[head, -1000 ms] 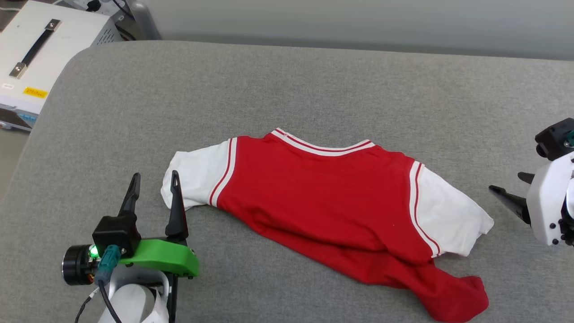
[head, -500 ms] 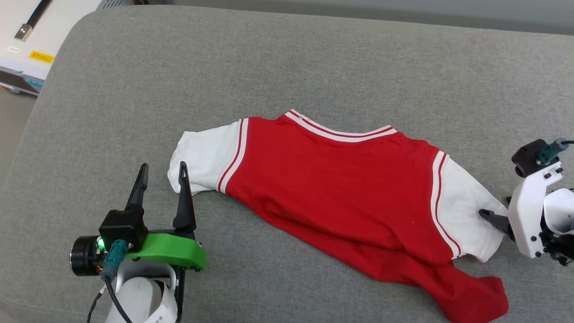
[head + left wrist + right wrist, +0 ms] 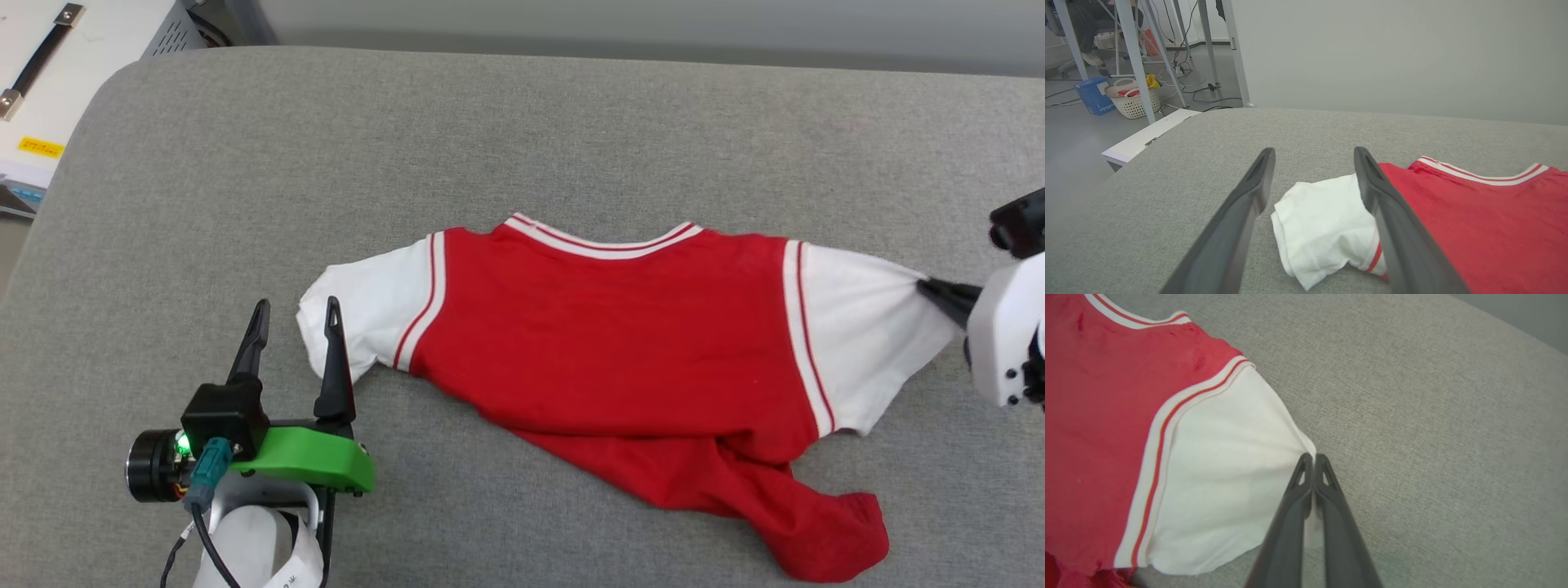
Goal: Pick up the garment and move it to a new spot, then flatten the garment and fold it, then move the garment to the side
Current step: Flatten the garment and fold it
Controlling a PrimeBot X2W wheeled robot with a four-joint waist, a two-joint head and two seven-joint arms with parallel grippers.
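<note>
**On the grey cushion: right sleeve pinched, left jaws wide**

On the grey padded surface [image 3: 522, 139], the garment [image 3: 604, 359] lies spread across the middle, neck trim toward the far edge. The face turned up is red. Striped bands run where each white sleeve joins the body.

- Right sleeve [image 3: 1220, 465]: its outer edge is caught at the tips of the right gripper [image 3: 927, 286]. The right wrist view shows the two dark fingers pressed together with white cloth between them. The fabric draws to a point at the tips and creases fan back toward the shoulder band.
- Left sleeve [image 3: 1323, 220]: slack and folded under at the cuff. The left gripper [image 3: 296, 302] stands just beside it with jaws spread wide. From the head, its inner finger overlaps the sleeve's edge. From the left wrist, the cuff shows in the gap between the fingers, and the inner finger covers the sleeve's band. Cannot tell whether either finger touches the cloth.
- Hem [image 3: 824, 531]: bunched and twisted into a red tail at the near right, not lying flat.

Surroundings: a white cabinet [image 3: 33, 98] with a dark handle beside the cushion's far left corner. Across the floor in the left wrist view are a white basket [image 3: 1137, 100] and a blue box [image 3: 1093, 94] among table legs.
</note>
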